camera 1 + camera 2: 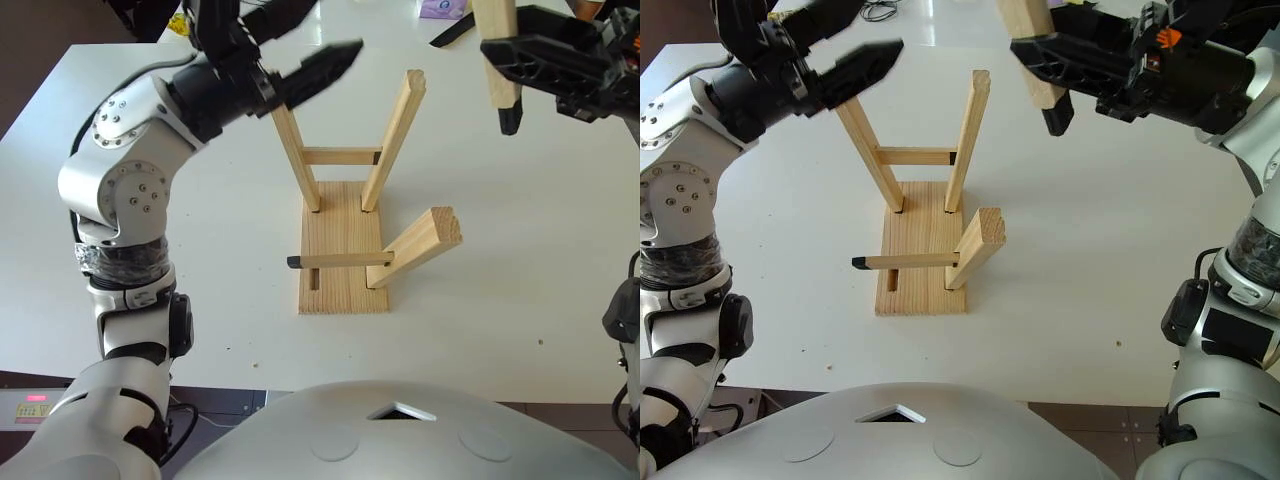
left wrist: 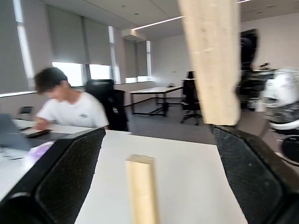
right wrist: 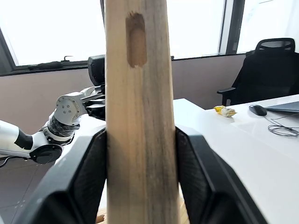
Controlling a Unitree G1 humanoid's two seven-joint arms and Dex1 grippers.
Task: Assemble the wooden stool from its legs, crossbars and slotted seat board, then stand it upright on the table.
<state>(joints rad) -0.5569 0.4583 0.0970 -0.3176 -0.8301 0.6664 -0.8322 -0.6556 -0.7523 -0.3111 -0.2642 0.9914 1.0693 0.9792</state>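
Bench (image 1: 520,260), white, near edge closest to the head camera, carries everything. One seat board (image 1: 340,225) lies flat mid-bench, well apart from the left, right and near edges. One slot (image 1: 314,278) shows near its near-left corner.

Four legs. Two stand upright at the board's far end, the far-left leg (image 1: 298,160) and the far-right leg (image 1: 392,140). One tilted leg (image 1: 425,245) has its foot on the near-right corner and leans out to the right; cannot tell if it is seated. One held leg (image 3: 140,93) hangs high over the far-right of the bench, apart from the stool.

Two crossbars. Upper crossbar (image 1: 340,156) joins the two upright legs. Lower crossbar (image 1: 335,261) sticks left from the tilted leg, its dark tip just past the board's left edge.

Left claw (image 1: 330,30) is released, fingers spread wide in the air above and beyond the far-left leg. Right claw (image 3: 140,177) is clenched on the held leg, pads on both sides.
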